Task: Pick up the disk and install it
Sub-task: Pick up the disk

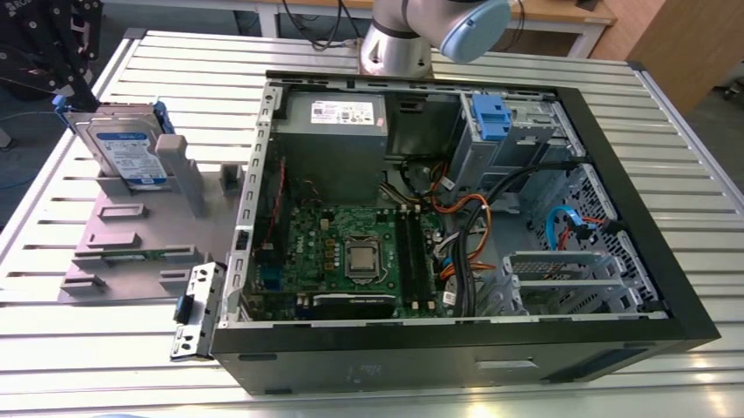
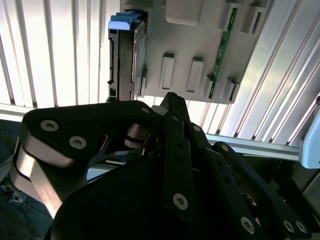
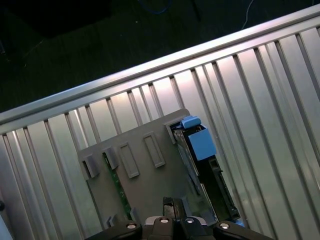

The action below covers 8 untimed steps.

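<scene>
The disk stands on edge in a slot of the grey holder plate, on the exterior view's left, outside the computer case. It is silver with a blue-and-white label and blue rails. In both wrist views I look down on the disk edge-on, its blue rail end uppermost. My gripper hangs above the holder plate, beside the disk and apart from it. It is shut with nothing in it.
The open case holds a motherboard, a grey power supply and a drive bay with a blue latch. A green memory stick stands in the holder. The arm's column rises behind the case on the slatted table.
</scene>
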Motion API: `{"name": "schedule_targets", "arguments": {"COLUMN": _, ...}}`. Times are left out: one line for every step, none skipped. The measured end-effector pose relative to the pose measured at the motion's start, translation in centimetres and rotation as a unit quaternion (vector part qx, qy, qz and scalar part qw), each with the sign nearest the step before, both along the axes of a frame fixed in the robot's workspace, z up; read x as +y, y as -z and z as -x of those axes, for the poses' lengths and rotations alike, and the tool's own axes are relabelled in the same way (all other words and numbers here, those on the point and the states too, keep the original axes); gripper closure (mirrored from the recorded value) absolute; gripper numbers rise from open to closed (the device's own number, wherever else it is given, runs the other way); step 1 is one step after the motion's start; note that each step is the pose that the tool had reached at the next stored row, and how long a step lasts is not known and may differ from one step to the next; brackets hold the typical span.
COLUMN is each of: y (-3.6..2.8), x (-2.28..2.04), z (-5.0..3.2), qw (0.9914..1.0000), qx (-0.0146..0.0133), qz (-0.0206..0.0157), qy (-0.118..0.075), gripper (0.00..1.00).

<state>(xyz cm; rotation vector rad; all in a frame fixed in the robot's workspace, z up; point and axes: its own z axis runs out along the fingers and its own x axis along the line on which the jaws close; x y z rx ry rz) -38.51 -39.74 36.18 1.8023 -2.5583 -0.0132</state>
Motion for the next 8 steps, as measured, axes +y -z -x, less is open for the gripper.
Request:
{"name": "schedule_targets", "arguments": {"y": 0.00, "x": 0.00, "z": 0.00, "qw": 1.00000, "qx": 0.0000, "qz": 0.0000, "qy": 0.000, "gripper": 0.89}}
{"name": "schedule_targets", "arguments": {"y": 0.00, "x": 0.00, "z": 0.00, "qw": 1.00000, "qx": 0.0000, "qz": 0.0000, "qy": -0.001, "gripper": 0.89}}
{"name": "schedule_targets", "arguments": {"y": 0.00, "x": 0.00, "z": 0.00, "qw": 1.00000, "qx": 0.0000, "qz": 0.0000, "qy": -0.001, "gripper": 0.89}}
{"name": "schedule_targets", "arguments": {"y": 0.00, "x": 0.00, "z": 0.00, "qw": 1.00000, "qx": 0.0000, "qz": 0.0000, "qy": -0.002, "gripper": 0.89}}
{"name": "schedule_targets", "arguments": {"y": 0.00, "x": 0.00, "z": 0.00, "qw": 1.00000, "qx": 0.0000, "qz": 0.0000, "qy": -0.002, "gripper": 0.89}}
{"name": "schedule_targets", "arguments": {"y": 0.00, "x": 0.00, "z": 0.00, "qw": 1.00000, "qx": 0.0000, "qz": 0.0000, "qy": -0.003, "gripper": 0.89}}
{"name": "schedule_targets", "arguments": {"y": 0.00, "x": 0.00, "z": 0.00, "qw": 0.99999, "qx": 0.0000, "qz": 0.0000, "qy": -0.003, "gripper": 0.89}}
{"name": "schedule_targets", "arguments": {"y": 0.00, "x": 0.00, "z": 0.00, "qw": 0.99999, "qx": 0.0000, "qz": 0.0000, "qy": -0.004, "gripper": 0.89}}
